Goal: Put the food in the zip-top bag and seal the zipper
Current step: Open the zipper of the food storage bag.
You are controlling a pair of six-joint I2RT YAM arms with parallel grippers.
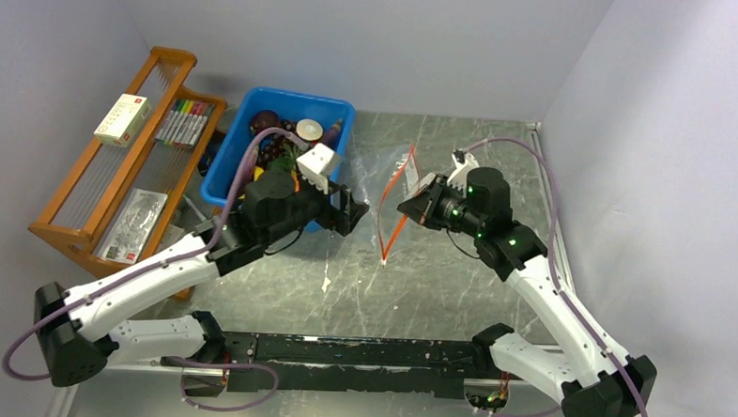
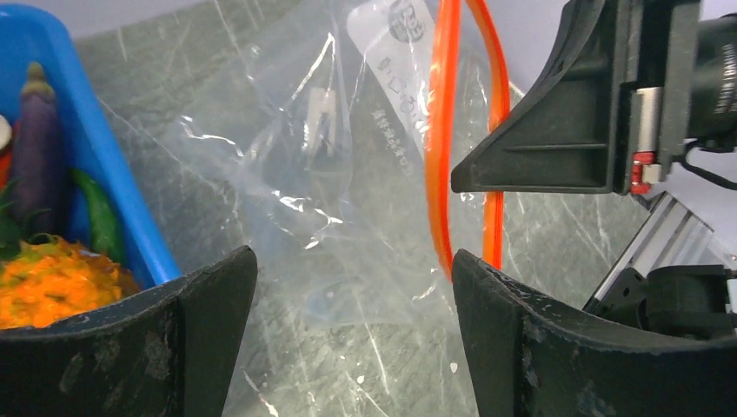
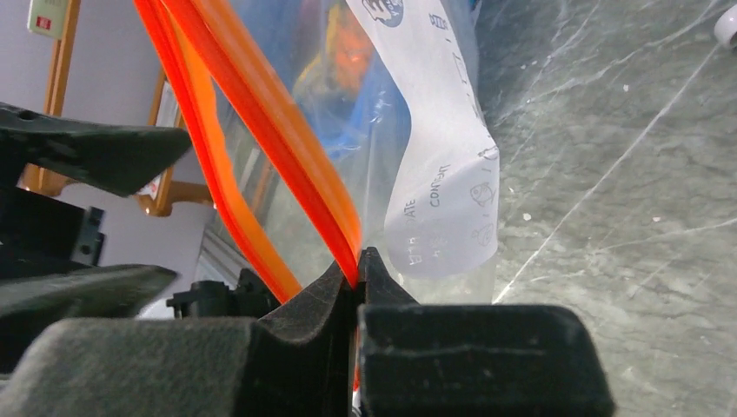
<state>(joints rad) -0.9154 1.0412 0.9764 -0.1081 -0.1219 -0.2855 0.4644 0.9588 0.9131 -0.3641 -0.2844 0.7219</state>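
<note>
The clear zip-top bag [image 1: 397, 177] hangs with its mouth held up between my two grippers. My right gripper [image 1: 410, 207] is shut on one lip of the red zipper [image 3: 261, 113], and the other lip bows away, so the mouth is open. In the right wrist view the gripper [image 3: 358, 261] pinches the strip. My left gripper [image 1: 354, 211] is open and empty, just left of the bag mouth, and its wrist view [image 2: 352, 269] faces the bag [image 2: 322, 200] and zipper [image 2: 439, 130]. The food lies in the blue bin [image 1: 247, 109]: the pineapple [image 2: 52, 282] and the eggplant [image 2: 35, 148].
A wooden rack [image 1: 84, 191] at the left holds marker pens [image 1: 185, 121] and a white box [image 1: 122, 120]. The blue bin's wall [image 2: 113, 174] is close beside my left fingers. Walls close in at the back and right.
</note>
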